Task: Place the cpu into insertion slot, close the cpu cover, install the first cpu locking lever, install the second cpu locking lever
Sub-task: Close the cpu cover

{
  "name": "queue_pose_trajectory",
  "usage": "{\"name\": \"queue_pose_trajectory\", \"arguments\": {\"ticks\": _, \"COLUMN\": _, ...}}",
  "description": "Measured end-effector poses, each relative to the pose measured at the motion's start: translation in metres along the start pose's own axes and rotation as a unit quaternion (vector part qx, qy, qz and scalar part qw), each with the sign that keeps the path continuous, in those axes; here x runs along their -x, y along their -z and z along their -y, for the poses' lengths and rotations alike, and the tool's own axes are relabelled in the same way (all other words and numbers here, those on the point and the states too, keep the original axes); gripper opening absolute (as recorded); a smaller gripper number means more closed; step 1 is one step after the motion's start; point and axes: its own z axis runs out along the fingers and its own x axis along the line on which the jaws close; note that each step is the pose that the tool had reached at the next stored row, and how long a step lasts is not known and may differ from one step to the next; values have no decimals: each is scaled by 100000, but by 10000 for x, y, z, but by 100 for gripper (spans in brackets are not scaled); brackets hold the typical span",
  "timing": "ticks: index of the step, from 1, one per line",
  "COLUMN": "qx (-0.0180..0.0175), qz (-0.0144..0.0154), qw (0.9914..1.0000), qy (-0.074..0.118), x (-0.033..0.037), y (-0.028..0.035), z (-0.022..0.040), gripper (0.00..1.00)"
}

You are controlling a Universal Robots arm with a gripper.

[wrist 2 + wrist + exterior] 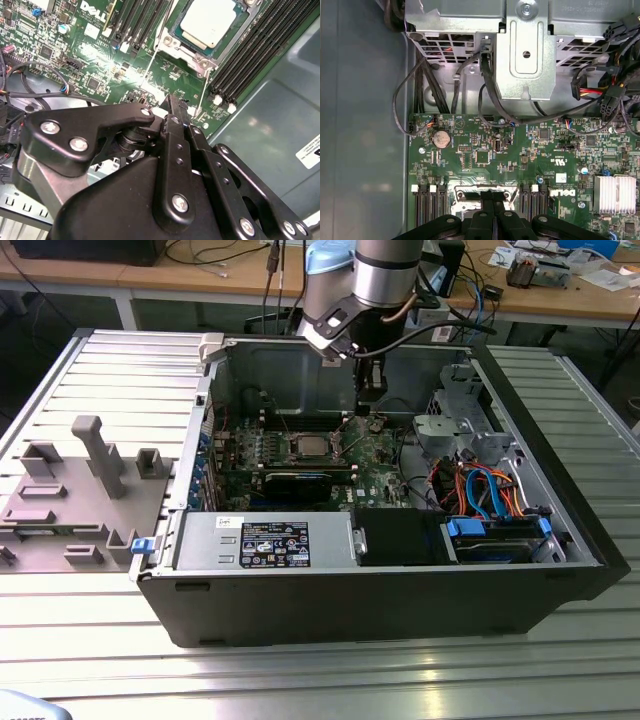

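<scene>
The cpu (pixel 207 22), a silver-topped square chip, sits in the insertion slot (pixel 305 446) on the green motherboard (pixel 380 455). The cpu cover (pixel 192 52) appears to lie flat as a silver frame around the chip. Two thin wire locking levers (pixel 151 65) run along the socket's sides toward my gripper. My gripper (pixel 172 100) hangs just above the board beside the socket, its black fingers (pixel 487 200) pressed together with nothing between them. In the exterior view the gripper (pixel 370 405) is to the socket's right. In the first wrist view the fingers hide part of the socket (pixel 470 192).
The open computer case (pixel 400 590) walls in the board. Black memory slots (pixel 245 55) flank the socket. A round coin battery (pixel 440 138), a finned heat sink (pixel 615 192), a metal drive cage (pixel 525 55) and black cables (pixel 485 100) lie nearby. Grey fixtures (pixel 95 455) stand outside the case.
</scene>
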Motion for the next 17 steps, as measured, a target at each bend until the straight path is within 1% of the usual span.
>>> {"name": "queue_pose_trajectory", "arguments": {"ticks": 17, "qx": 2, "qz": 0, "qw": 100000, "qy": 1, "x": 1, "y": -2, "z": -41, "gripper": 11}}
